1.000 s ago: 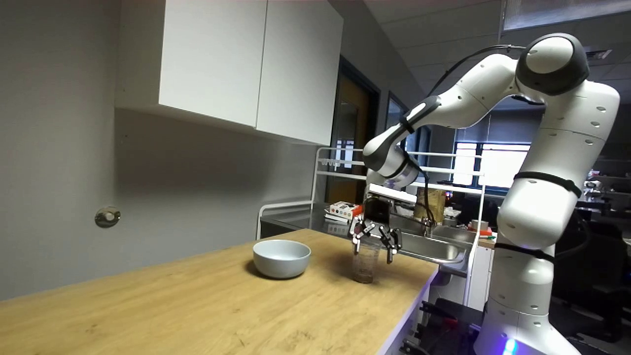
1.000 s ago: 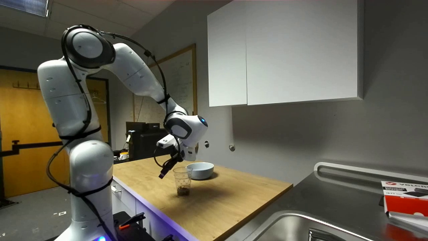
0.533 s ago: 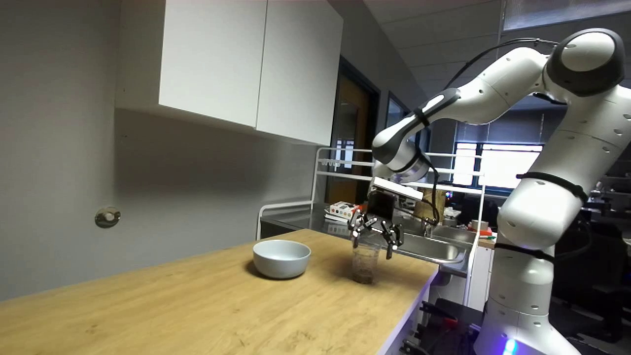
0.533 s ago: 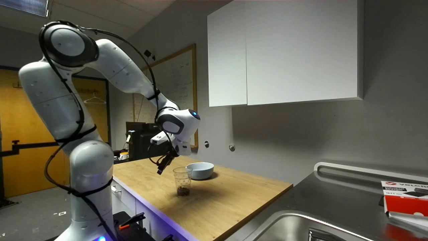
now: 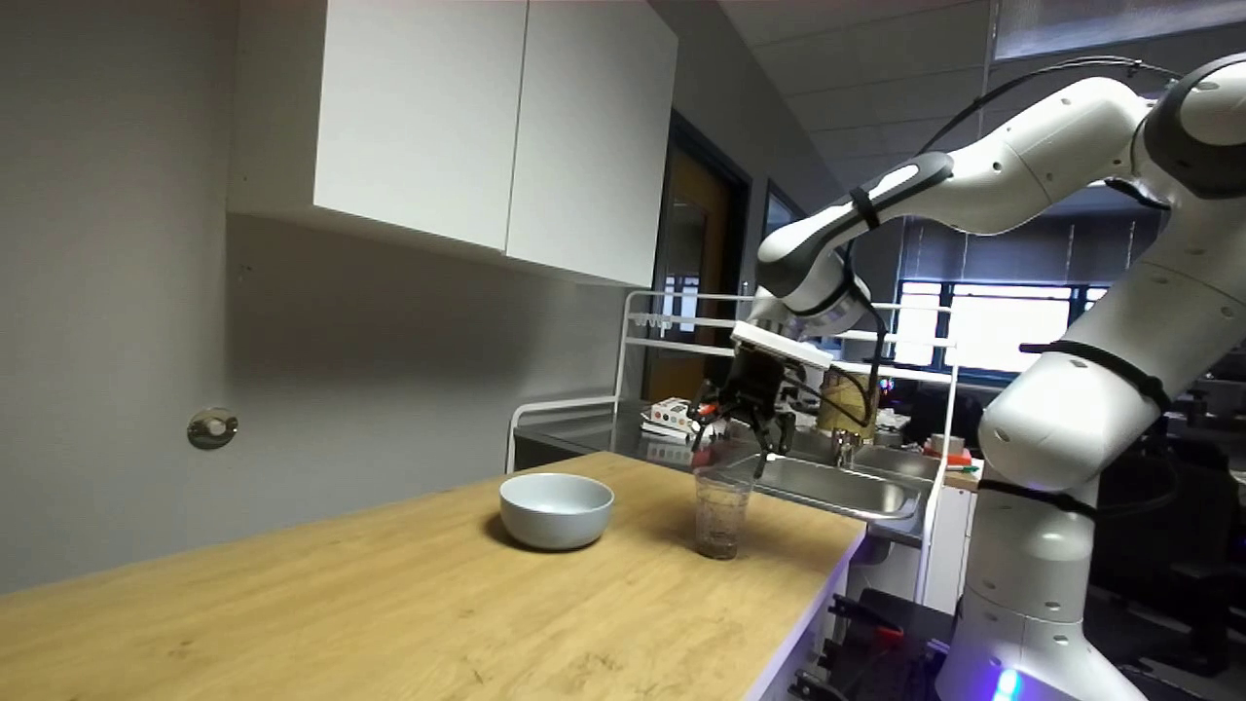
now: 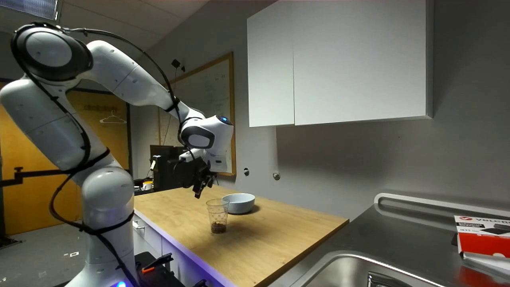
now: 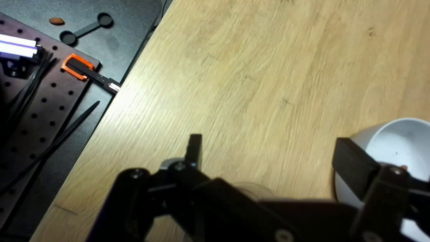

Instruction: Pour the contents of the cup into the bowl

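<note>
Gripper (image 7: 271, 151) parted above a standing cup (image 6: 218, 215): grasp pending

Gripper, 1. Its 2 fingers (image 7: 194, 148) stand wide apart, slanting downward; nothing is held between them. It hangs over the wooden countertop (image 5: 389, 604), apart from the cup.

Cup, 1. Clear, upright on the countertop, lower than the gripper and seemingly a little aside from the fingers, not between them. Dark contents (image 6: 218, 227) sit in the bottom. In the wrist view only a faint curve, probably its rim, shows behind the gripper.

Bowl (image 5: 555, 526), 1. Grey-blue, wide, upright; below the gripper and out past the finger at the right of the wrist view, which partly hides it. A brown speck (image 7: 403, 167) inside is too small to name.

Step in hand, as judged: reaching for the cup, the 1st stage; grasping and tipping not yet done.

Next move, as judged: shift and lower the gripper until the 2 fingers straddle the cup, straighten the slant, then close with light pressure, since its wall looks thin and could buckle. Lifting and carrying toward the bowl's side of the gripper should follow, tipping only once the cup's rim is over the bowl.
</note>
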Robot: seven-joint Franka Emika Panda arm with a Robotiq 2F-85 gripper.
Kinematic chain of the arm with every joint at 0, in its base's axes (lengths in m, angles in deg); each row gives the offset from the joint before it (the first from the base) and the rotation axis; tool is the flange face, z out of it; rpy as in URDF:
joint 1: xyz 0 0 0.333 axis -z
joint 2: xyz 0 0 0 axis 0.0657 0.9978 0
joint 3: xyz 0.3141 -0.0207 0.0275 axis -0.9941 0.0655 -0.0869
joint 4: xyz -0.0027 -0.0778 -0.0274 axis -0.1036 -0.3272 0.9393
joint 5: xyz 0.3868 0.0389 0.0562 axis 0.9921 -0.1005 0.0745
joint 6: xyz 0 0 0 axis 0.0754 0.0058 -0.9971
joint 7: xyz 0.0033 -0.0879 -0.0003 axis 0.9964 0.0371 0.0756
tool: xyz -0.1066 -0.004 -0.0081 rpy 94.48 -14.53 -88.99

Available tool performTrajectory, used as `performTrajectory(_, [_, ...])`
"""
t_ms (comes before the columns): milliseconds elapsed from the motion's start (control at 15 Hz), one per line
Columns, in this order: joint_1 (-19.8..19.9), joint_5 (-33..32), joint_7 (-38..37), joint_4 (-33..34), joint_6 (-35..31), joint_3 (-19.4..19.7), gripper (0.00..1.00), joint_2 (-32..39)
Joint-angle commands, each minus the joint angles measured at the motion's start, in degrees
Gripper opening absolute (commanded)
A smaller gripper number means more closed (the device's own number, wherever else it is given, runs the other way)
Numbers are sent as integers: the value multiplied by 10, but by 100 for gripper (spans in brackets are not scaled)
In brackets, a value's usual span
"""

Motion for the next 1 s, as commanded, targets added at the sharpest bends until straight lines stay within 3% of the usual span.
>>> performTrajectory(0, [27, -26, -46, 0, -17, -1, 100, 8])
performTrajectory(800, [50, -90, -121, -6, -42, 21, 100, 95])
performTrajectory(867, [50, -93, -131, -6, -48, 20, 75, 104])
performTrajectory(933, [49, -97, -140, -5, -51, 19, 75, 112])
